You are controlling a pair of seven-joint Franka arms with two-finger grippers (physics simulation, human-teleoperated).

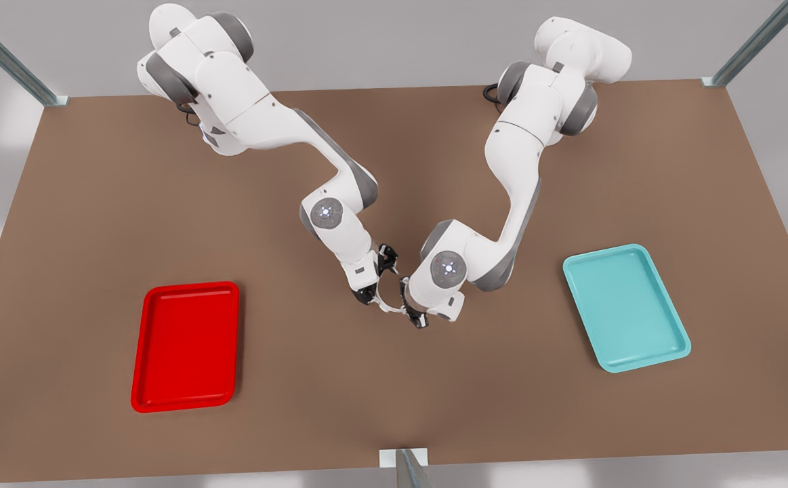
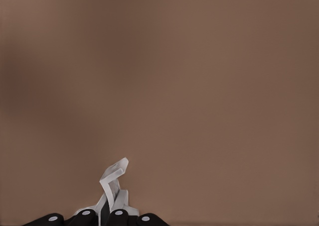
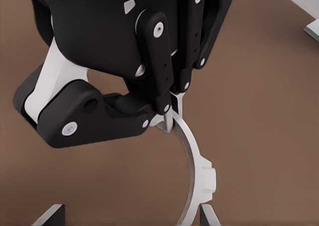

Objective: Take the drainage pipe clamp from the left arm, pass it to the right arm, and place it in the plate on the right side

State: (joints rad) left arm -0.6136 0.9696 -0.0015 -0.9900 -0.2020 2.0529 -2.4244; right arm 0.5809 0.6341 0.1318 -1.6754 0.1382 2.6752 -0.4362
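The plate (image 1: 184,347) lies empty by the bench's near edge, and beyond it at mid-bench the left hand (image 1: 410,306) is clenched on the drainage pipe clamp (image 1: 383,299) while the right hand (image 1: 377,276) stands released about its free end, so the handover is judged in hand and next calls for the right hand to close before the left lets go.

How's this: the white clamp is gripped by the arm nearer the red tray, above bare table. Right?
No: the left gripper, on the arm nearer the teal tray, grips the clamp, as the right wrist view shows. The right gripper is open by it. The rest holds.
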